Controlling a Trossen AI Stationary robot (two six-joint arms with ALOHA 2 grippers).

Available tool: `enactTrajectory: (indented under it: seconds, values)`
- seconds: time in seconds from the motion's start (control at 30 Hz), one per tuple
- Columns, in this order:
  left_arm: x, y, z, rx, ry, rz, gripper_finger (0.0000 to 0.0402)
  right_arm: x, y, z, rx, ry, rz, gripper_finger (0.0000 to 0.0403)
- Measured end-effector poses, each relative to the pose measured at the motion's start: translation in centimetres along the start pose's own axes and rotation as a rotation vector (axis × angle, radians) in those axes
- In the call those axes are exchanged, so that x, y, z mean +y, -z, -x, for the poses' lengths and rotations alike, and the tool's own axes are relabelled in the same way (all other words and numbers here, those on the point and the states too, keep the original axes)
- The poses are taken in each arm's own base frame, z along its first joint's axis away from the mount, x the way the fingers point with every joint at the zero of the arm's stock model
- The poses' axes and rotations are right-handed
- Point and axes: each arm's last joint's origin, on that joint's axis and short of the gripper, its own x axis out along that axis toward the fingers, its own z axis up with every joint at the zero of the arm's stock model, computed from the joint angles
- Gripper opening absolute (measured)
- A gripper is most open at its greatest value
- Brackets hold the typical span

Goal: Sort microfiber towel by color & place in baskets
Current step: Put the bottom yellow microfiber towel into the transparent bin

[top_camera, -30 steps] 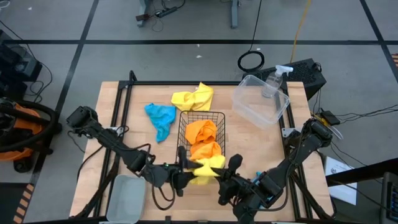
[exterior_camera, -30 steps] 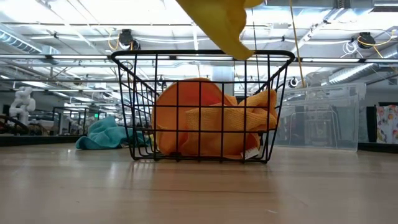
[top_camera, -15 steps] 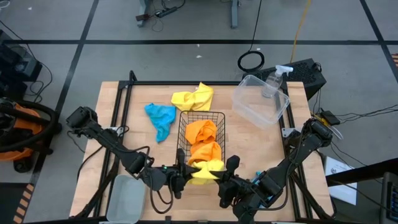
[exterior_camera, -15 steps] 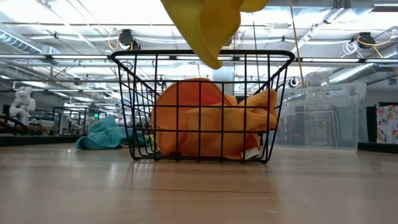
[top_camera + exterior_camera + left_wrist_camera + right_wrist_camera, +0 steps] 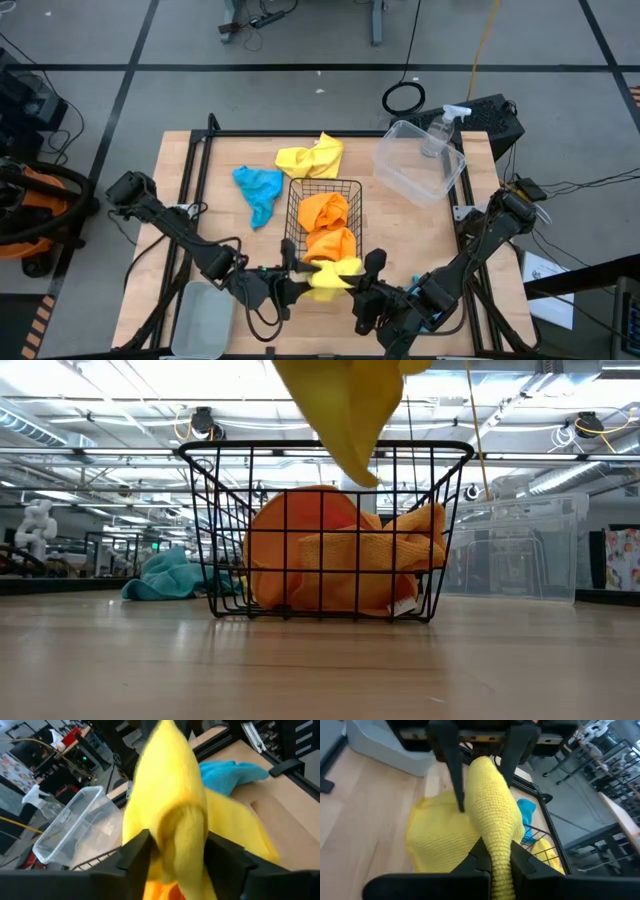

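Note:
A bright yellow towel [image 5: 335,272] hangs between my two grippers at the table's near edge, just in front of the black wire basket [image 5: 325,190]. My left gripper [image 5: 298,281] is opening at its left end, my right gripper [image 5: 358,288] is shut on its right end. In the low view the yellow towel [image 5: 345,410] dangles before the basket [image 5: 325,530], which holds two orange towels [image 5: 340,565]. A second yellow towel [image 5: 312,155] and a teal towel [image 5: 258,190] lie on the table beyond the basket. My left gripper [image 5: 177,855] is opening around a bunched fold of the yellow towel [image 5: 175,827] between its two fingers [image 5: 135,855], coming level from the table's left. The towel is lifted clear of the table. My right gripper [image 5: 500,860] pinches a rolled, thick fold of the same towel [image 5: 497,837] between its fingers [image 5: 520,857], coming level from the table's right. The rest of the cloth [image 5: 437,837] hangs slack below the two grippers.
The clear plastic tub [image 5: 420,160] stands at the far right, with a spray bottle [image 5: 440,130] behind it. The pale grey-blue tray [image 5: 205,315] sits at the near left corner beside my left arm. Bare wood lies right of the basket.
The hanging yellow towel has swung: in the low view its lower tip went left, then partway back, and now hangs a little lower before the basket. My right gripper has kept its hold, my left has opened further, and both have stayed nearly in place.

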Motion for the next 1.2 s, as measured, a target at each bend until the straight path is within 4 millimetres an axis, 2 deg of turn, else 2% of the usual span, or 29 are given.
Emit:
enactTrajectory:
  seconds: [0.07, 0.2, 0.37, 0.53, 0.8, 1.0, 1.13, 1.2]
  values:
    - [-0.2, -0.1, 0.5, 0.011, -0.040, -0.013, 0.0206, -0.8, -0.3, 0.5, -0.011, 0.000, -0.015, 0.0007]
    - [-0.4, -0.3, 2.9, 0.058, -0.152, -0.024, 0.0227, -2.9, -0.9, 1.5, -0.024, -0.018, -0.048, 0.0007]
    - [-0.2, -0.4, 6.0, 0.080, -0.207, 0.013, 0.0230, -6.4, -1.2, 2.3, -0.014, -0.012, -0.071, 0.0007]
    - [0.3, 0.4, 7.3, 0.134, -0.261, 0.043, 0.0230, -10.4, -1.0, 2.8, 0.021, 0.039, -0.091, 0.0007]
    - [1.6, 3.0, 7.3, 0.267, -0.419, 0.060, 0.0229, -16.5, 0.6, 3.0, 0.130, 0.157, -0.108, 0.0007]
    - [1.9, 5.1, 6.3, 0.336, -0.453, -0.032, 0.0192, -21.5, 3.3, 3.5, 0.289, 0.316, -0.147, 0.0007]
    - [1.9, 5.5, 5.3, 0.352, -0.384, -0.019, 0.0158, -25.1, 4.7, 4.6, 0.336, 0.372, -0.255, 0.0007]
    - [1.6, 5.2, 4.5, 0.311, -0.272, -0.022, 0.0140, -26.7, 5.3, 5.1, 0.341, 0.388, -0.301, 0.0007]
